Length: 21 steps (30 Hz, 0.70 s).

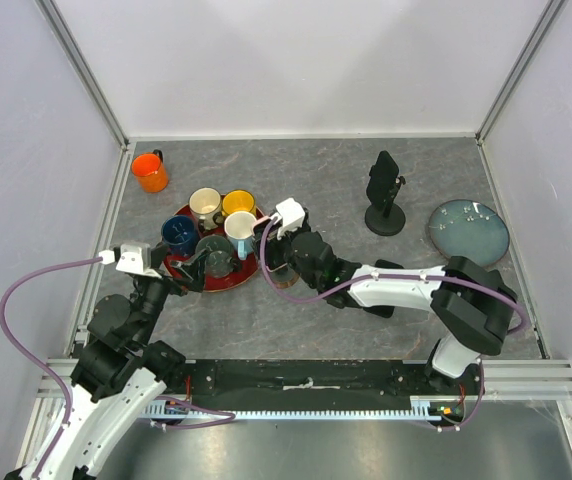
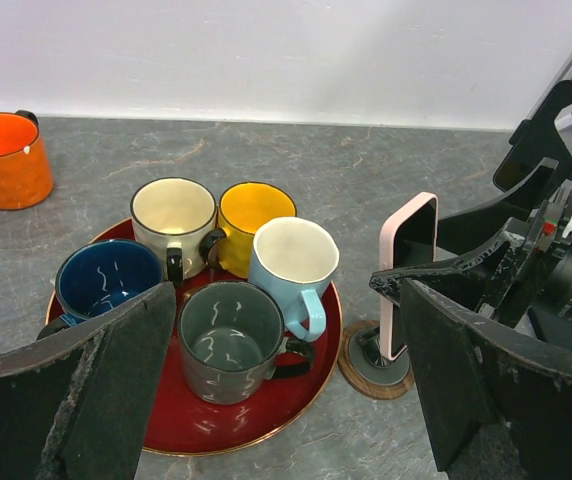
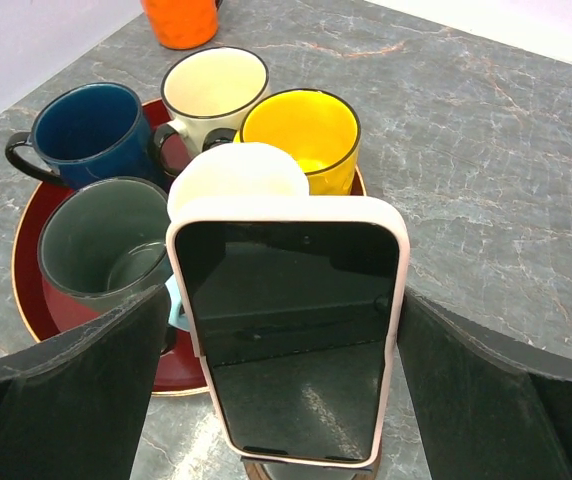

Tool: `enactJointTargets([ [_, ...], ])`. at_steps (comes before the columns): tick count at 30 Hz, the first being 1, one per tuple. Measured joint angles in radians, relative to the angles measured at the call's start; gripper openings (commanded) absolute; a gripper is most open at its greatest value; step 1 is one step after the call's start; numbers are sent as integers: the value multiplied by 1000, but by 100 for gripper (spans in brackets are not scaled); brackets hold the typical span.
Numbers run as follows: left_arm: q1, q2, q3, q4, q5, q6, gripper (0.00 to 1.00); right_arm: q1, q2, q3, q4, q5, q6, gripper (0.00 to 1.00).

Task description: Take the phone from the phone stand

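The phone (image 3: 291, 330), dark screen in a pink case, stands upright on a small round stand with a wooden rim (image 2: 371, 365), just right of the red tray (image 2: 181, 425). In the left wrist view the phone (image 2: 406, 270) shows edge-on. My right gripper (image 3: 284, 300) is open, with one finger close beside each long edge of the phone; in the top view it (image 1: 274, 262) covers most of the phone. My left gripper (image 2: 286, 290) is open and empty, high over the near side of the tray, left of the stand (image 1: 201, 265).
The red tray (image 1: 249, 272) holds several mugs. An orange mug (image 1: 150, 172) stands at the back left. A black stand holding a dark object (image 1: 384, 195) and a teal plate (image 1: 468, 230) are at the back right. White walls enclose the table.
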Motion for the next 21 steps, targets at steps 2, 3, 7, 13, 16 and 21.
enactJointTargets([
  [2,0,0,1,0,0,0,100,5,11,8,0,20,0,98],
  [3,0,0,2,0,0,0,100,7,16,11,0,28,0,98],
  [7,0,0,3,-1,0,0,100,13,39,20,-1,71,6,98],
  [13,0,-2,3,-1,0,0,100,21,44,21,-5,110,15,82],
  [16,0,-2,3,-1,0,0,100,22,43,23,-13,116,14,72],
  [21,0,-3,3,-1,0,0,100,27,29,25,-36,118,16,49],
])
